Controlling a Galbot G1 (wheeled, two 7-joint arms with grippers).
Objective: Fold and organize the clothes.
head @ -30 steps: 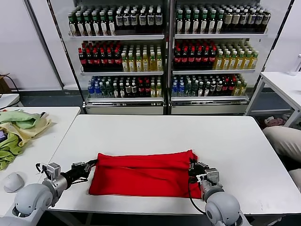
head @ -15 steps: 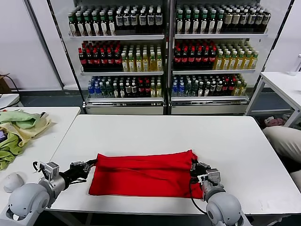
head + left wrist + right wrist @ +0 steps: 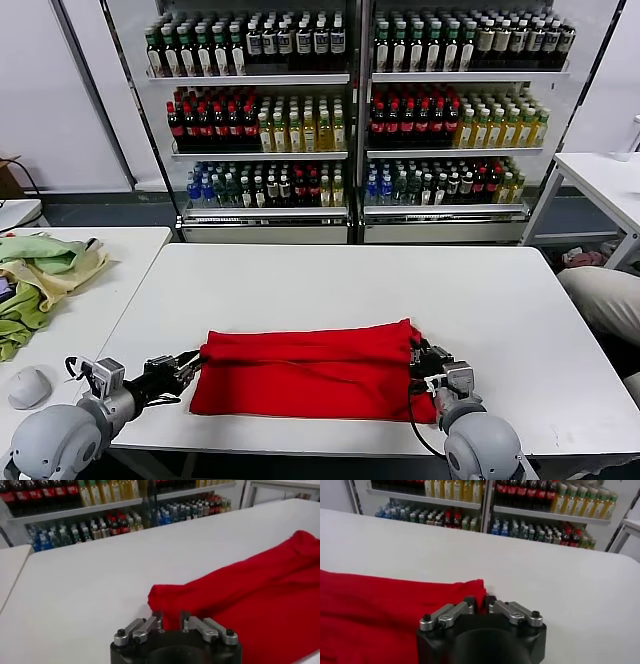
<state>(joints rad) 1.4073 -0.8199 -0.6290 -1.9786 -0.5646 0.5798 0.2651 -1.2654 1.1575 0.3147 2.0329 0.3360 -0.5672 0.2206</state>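
A bright red T-shirt (image 3: 310, 365) lies folded into a long band on the white table (image 3: 340, 280), near its front edge. No print or label shows. My left gripper (image 3: 190, 363) is at the shirt's left end, and its fingers are opening at a fold of the red cloth (image 3: 240, 595); the gripper shows in the left wrist view (image 3: 170, 619). My right gripper (image 3: 420, 358) is at the shirt's right end and is opening at the cloth's edge (image 3: 395, 605); the gripper shows in the right wrist view (image 3: 480, 602).
Pale green and yellowish cloths (image 3: 40, 275) lie on a side table at the left, with a small white object (image 3: 28, 386) in front of them. Shelves of bottles (image 3: 350, 120) stand behind. Another white table (image 3: 600, 175) and a person's leg (image 3: 605, 300) are at the right.
Both grippers have drawn back a little toward the table's front edge. The shirt's ends have shifted slightly the same way with them.
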